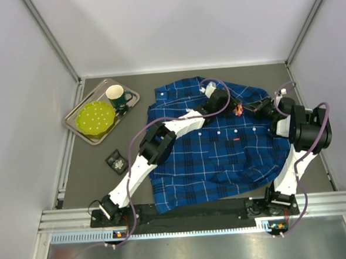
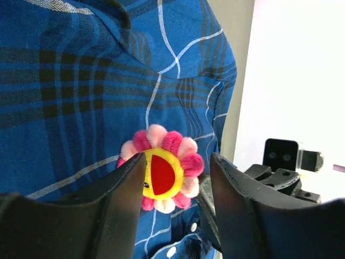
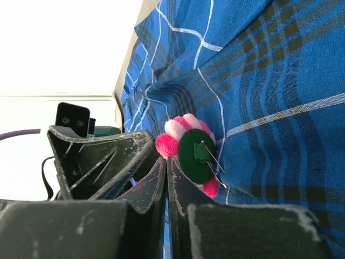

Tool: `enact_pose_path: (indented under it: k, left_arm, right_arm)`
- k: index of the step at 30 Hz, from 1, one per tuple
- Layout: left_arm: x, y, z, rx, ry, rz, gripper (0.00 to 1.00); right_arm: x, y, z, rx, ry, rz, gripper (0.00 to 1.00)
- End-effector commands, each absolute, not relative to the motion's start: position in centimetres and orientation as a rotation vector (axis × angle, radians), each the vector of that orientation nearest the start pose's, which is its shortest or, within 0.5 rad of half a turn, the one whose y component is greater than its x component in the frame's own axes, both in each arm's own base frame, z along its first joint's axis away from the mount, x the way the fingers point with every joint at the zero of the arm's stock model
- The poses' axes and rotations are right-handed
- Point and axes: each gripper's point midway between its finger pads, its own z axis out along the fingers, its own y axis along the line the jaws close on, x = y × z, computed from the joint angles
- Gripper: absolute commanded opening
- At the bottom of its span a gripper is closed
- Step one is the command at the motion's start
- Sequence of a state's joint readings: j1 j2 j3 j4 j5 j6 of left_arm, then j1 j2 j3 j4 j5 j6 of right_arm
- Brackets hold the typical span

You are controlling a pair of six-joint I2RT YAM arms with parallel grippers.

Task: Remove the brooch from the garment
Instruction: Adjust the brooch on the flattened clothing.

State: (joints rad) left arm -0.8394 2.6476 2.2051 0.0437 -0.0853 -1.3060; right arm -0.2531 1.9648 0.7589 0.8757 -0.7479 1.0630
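Note:
The brooch [image 1: 239, 109] is a plush flower with pink petals and a yellow face with a red mouth [image 2: 163, 172]. It stands at the chest of the garment [image 1: 221, 156], a blue plaid shirt spread on the table. My left gripper [image 2: 178, 162] is open astride the flower; one finger touches its edge and the other stands clear. In the right wrist view the brooch's green felt back [image 3: 197, 156] shows its pin sprung open. My right gripper [image 3: 167, 160] is shut on the brooch's edge, with a pink petal between its jaws.
A metal tray [image 1: 78, 131] at the left holds a green mug [image 1: 118, 97] and a yellow-green plate [image 1: 96, 118]. A small black item [image 1: 115, 161] lies on the table beside the shirt. White walls enclose the table on three sides.

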Motion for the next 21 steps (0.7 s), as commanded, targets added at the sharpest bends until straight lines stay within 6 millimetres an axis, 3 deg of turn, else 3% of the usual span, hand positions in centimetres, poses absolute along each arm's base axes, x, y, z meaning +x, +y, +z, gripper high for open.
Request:
enact_pose_path:
  k: [1, 6, 12, 21]
  left_arm:
    - [46.5, -56.5, 7.6, -0.516, 2.124, -1.265, 0.58]
    - [46.5, -56.6, 7.0, -0.491, 2.123, -1.246, 0.66]
    - [46.2, -57.2, 6.7, -0.491, 2.131, -1.293, 0.42]
    - [46.6, -57.0, 8.7, -0.441, 2.081, -1.286, 0.29]
  right_arm:
    - [45.0, 2.9, 9.7, 0.647, 1.827, 1.197, 0.00]
    - [45.0, 3.1, 9.9, 0.627, 1.826, 1.214, 0.00]
    - [44.7, 2.6, 10.3, 0.598, 1.867, 1.142, 0.08]
    - [44.2, -0.3, 10.7, 0.643, 1.895, 0.971, 0.19]
